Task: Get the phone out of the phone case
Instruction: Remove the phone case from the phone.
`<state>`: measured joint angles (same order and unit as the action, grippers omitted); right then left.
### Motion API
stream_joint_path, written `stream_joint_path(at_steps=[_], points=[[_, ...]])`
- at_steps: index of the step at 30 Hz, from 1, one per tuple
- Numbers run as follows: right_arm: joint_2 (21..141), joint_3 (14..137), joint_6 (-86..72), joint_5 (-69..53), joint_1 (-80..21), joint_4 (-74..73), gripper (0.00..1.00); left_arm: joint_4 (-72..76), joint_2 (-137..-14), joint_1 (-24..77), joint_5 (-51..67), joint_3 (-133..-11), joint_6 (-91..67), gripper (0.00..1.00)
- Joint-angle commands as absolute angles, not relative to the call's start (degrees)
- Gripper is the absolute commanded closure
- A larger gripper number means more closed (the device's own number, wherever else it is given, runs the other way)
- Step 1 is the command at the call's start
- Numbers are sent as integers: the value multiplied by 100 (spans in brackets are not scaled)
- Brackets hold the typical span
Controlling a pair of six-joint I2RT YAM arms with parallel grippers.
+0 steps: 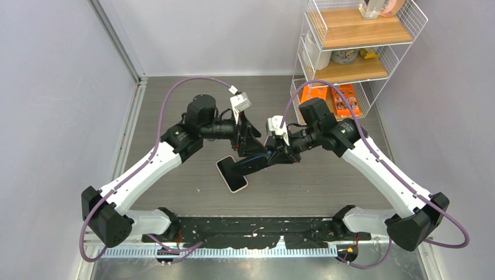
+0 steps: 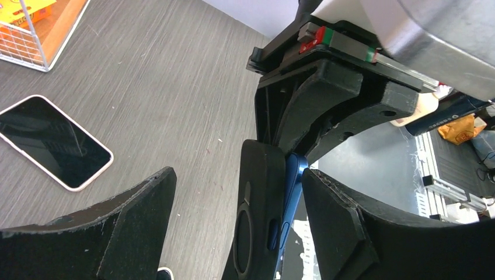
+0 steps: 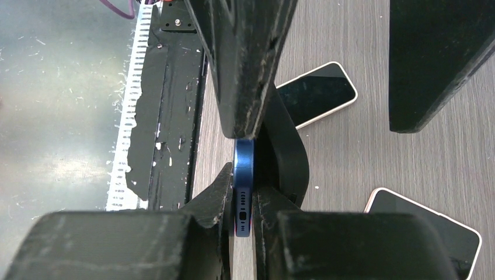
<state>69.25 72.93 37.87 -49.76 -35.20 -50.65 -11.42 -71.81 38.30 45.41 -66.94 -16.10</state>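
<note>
The peeling step is in hand. The blue phone point(image 3: 244, 169) is held above the tabletop point(image 1: 327, 186), clenched edgewise in the right pincer point(image 3: 244, 213), and the black case point(image 2: 260, 204) is bowed away from one face. The left pincer point(image 2: 239, 181) is spread around both, with nothing gripped yet. Next, the case alone should be pinched and drawn off, with the phone kept firmly clamped.

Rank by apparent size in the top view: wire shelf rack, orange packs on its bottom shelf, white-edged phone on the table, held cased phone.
1. wire shelf rack
2. orange packs
3. white-edged phone and cased phone: they look about alike. The cased one is partly hidden, so I am not ranking the two.
</note>
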Motion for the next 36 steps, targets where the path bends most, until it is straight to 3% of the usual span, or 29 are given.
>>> stream_joint_path(at_steps=[1,13,26,36], points=[[6782,7509,3814,-5167,-3551,-4815,95,-1194,-7258,3885,4311,-6890,-1530,18],[6715,7410,3841,-5185,-3550,-4814,95,-1176,-7443,3926,4210,-6985,-1555,21],[6687,7504,3849,-5170,-3551,-4870,94,-1528,-7633,4181,3867,-6844,-935,31],[6656,7496,3834,-5063,-3539,-4865,95,-1609,-7916,4403,4197,-6885,-791,30]])
